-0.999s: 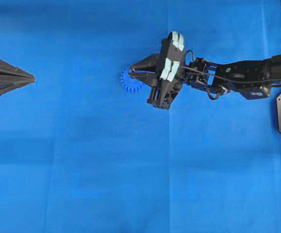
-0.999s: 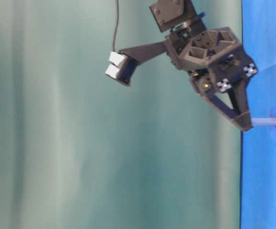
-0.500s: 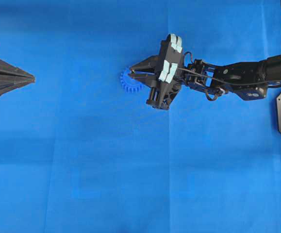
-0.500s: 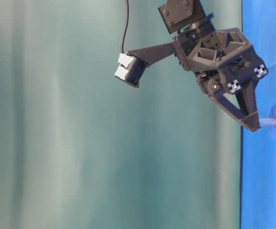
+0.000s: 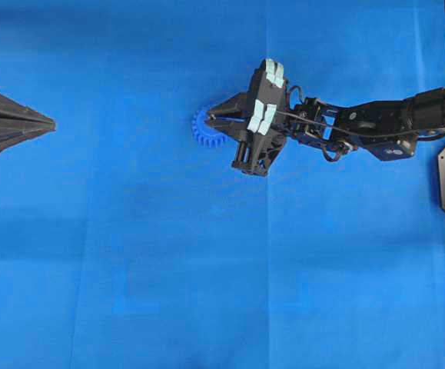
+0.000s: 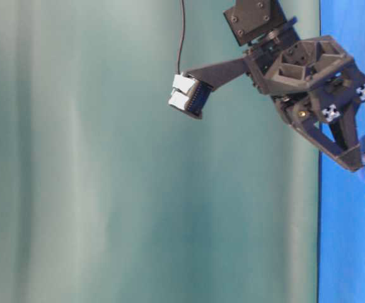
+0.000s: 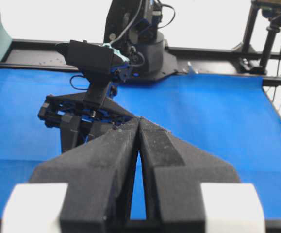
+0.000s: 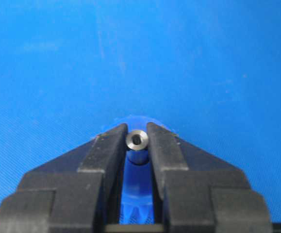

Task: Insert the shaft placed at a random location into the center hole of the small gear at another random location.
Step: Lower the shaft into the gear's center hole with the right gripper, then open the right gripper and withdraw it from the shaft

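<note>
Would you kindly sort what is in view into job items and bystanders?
Job: shaft, blue gear, right gripper shut on the shaft above the gear.
Bystanders: left gripper, shut and empty; blue cloth; green backdrop.

No legible text, label, brand, number or sign appears in any view. The pale blocks on the wrist camera housing (image 5: 267, 95) and the pale pads at the bases of the fingers (image 7: 37, 208) are blank.
</note>
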`<state>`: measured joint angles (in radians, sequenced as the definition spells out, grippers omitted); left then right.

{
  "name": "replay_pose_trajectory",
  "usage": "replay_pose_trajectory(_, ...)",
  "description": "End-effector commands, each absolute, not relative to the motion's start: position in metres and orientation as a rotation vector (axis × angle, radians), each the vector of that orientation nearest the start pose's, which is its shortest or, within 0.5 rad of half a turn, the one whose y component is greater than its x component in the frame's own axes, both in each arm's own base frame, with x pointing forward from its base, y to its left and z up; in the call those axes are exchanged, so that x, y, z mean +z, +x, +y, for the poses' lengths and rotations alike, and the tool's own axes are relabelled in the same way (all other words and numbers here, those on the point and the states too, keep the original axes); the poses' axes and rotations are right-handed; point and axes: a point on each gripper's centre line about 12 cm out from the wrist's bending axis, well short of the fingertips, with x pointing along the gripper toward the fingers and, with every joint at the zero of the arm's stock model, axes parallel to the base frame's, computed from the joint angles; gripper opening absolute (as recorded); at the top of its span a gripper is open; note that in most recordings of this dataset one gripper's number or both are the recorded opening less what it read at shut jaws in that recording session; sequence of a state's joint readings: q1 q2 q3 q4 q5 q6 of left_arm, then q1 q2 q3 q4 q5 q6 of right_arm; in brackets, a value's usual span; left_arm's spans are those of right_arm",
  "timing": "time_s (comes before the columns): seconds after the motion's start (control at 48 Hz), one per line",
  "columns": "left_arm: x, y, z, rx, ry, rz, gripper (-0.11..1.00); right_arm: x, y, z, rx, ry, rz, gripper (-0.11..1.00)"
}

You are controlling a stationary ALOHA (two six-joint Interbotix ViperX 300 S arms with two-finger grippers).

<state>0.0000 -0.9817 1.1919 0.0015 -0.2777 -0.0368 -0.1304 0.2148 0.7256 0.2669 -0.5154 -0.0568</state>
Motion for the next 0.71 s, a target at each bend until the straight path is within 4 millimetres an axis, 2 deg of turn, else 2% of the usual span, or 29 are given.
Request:
replay_pose_trajectory(0.0,0.2924,0.1960,0.0006,0.001,-0.035,-0.078,0.00,0.1253,0.4056,-0.0689,-0.294,0.170,0.383,0.03)
replay_pose_trajectory(0.291,0.2917,0.1959,0.0002,-0.001,-0.034,-0.077,0.00,0.1228,0.4056,-0.0689,-0.293,0.169,0.389,0.04)
replay_pose_trajectory(0.375,0.2919,0.1959,0.0002,0.000,-0.035,-0.078,0.00,0.1226,0.4055,-0.0689,-0.295,0.172,0.390,0.08)
replay_pose_trajectory(0.479,0.2911,0.1958,0.0006,0.001,-0.035,-0.075,0.00,0.1221,0.4052,-0.0693,-0.294,0.172,0.395,0.27)
replay_pose_trajectory(0.645,0.2911,0.1958,0.0006,0.001,-0.035,-0.075,0.00,0.1229,0.4054,-0.0688,-0.294,0.173,0.392,0.71)
replay_pose_trajectory(0.687,0.2914,0.1956,0.0005,0.001,-0.035,-0.077,0.00,0.1245,0.4058,-0.0688,-0.294,0.173,0.389,0.79)
